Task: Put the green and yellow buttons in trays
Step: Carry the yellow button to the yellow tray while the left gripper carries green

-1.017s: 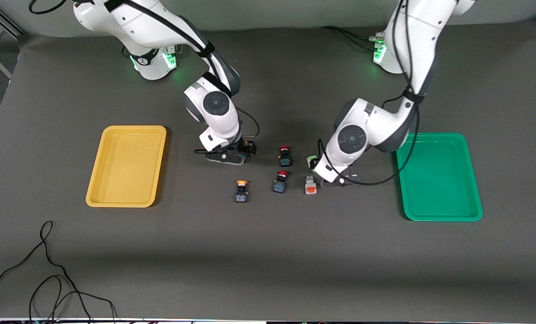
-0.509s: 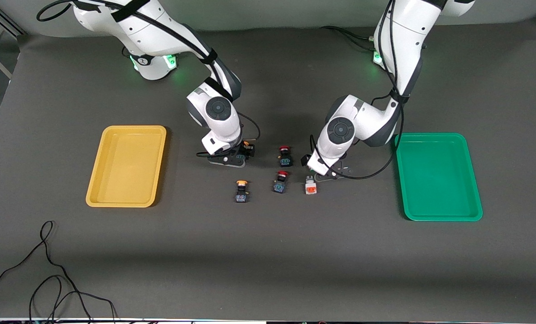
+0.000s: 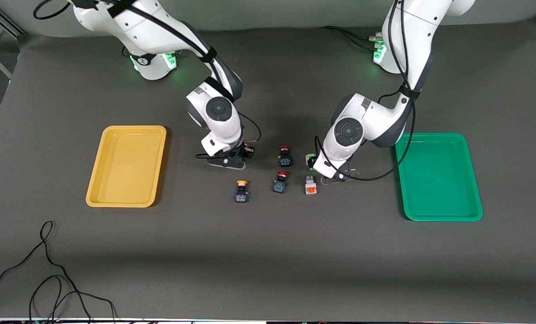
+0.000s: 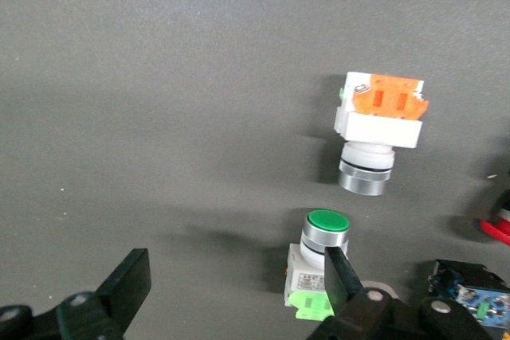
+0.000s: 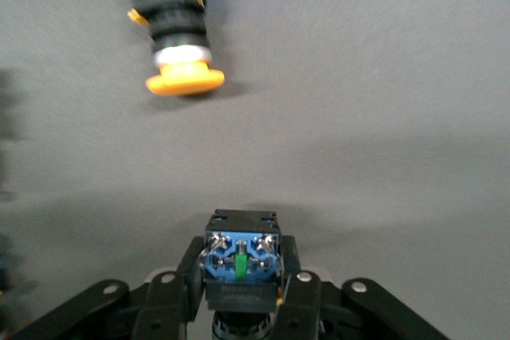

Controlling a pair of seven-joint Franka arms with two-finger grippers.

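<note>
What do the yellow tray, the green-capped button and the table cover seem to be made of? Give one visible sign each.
Yellow tray: probably glossy moulded plastic, rounded corners.
Green-capped button: white plastic body, seemingly a metal collar, silvery shine.
Table cover: matte dark grey sheet, maybe fabric or rubber.

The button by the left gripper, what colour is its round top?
Green cap on the button, clearest in the left wrist view.

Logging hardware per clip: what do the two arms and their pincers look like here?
Both arms are glossy white with dark grey joint bands and round dark caps, black cables strapped along them, green lights at the bases. The left pincer and right pincer have black fingers.
</note>
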